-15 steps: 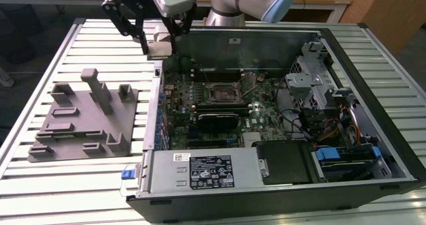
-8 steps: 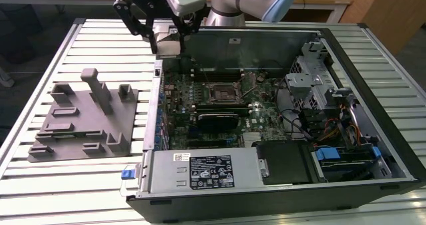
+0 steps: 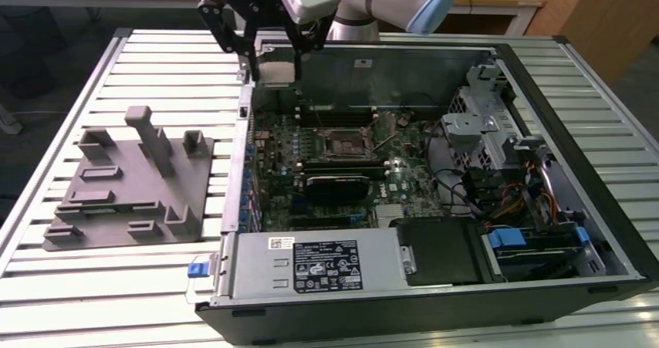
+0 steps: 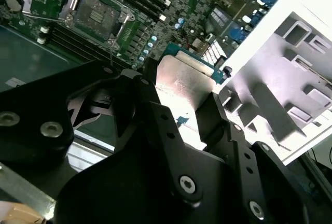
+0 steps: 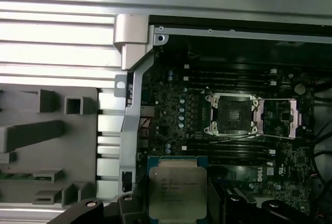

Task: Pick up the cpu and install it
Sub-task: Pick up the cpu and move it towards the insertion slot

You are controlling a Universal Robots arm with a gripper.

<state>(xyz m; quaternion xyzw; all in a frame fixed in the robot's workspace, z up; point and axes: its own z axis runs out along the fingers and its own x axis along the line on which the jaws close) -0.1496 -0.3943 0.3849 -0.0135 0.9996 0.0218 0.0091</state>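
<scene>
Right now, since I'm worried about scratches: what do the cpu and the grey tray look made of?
The cpu: apparently a metal lid, silvery and light-catching, on a greenish board rim. The grey tray: probably moulded plastic, matte and uniformly coloured.

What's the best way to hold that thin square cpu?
By two opposite edges, as the gripper holds the cpu now, jaws shut across its width. It is flat and thin, so only the edges offer a grip; coming from the metal-top side probably keeps the underside free.
</scene>
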